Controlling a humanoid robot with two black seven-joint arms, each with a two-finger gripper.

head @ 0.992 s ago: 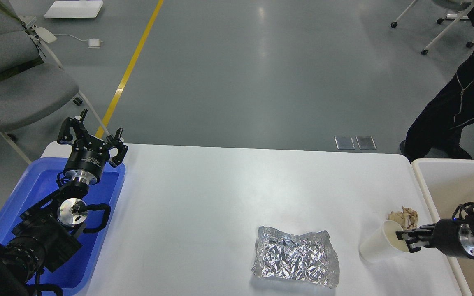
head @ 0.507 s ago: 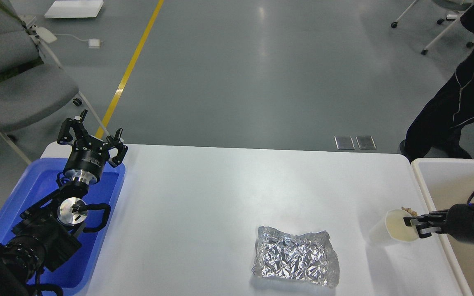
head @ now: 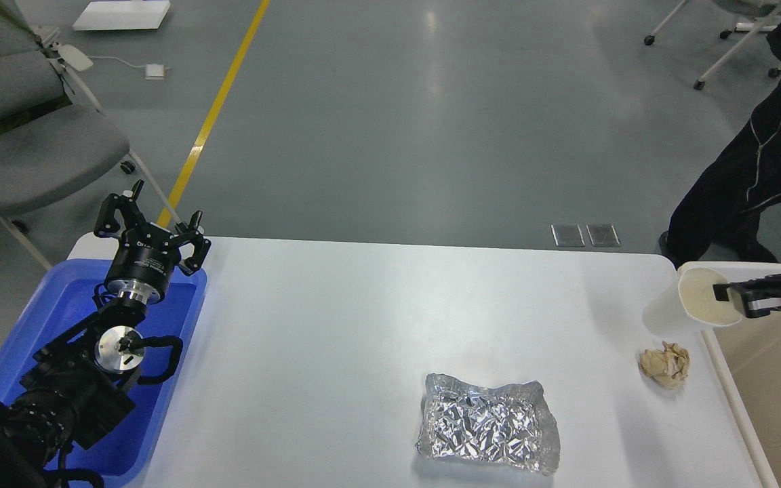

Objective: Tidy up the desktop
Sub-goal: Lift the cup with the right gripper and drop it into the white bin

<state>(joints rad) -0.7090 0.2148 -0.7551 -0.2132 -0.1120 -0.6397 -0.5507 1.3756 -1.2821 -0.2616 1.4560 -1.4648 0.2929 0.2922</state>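
The left arm [head: 58,386] is black, built from thick blocky segments. Between the segments sit shiny silver metal discs, and one disc has a dark screw or bolt in its centre. Black cables run in loops beside the joints. The wrist is a black cylinder with small white letters, too small to read. The left gripper [head: 150,224] has black fingers [head: 119,210] with open, link-like frames. The right gripper [head: 743,298] shows only thin black fingers with a grey pad.
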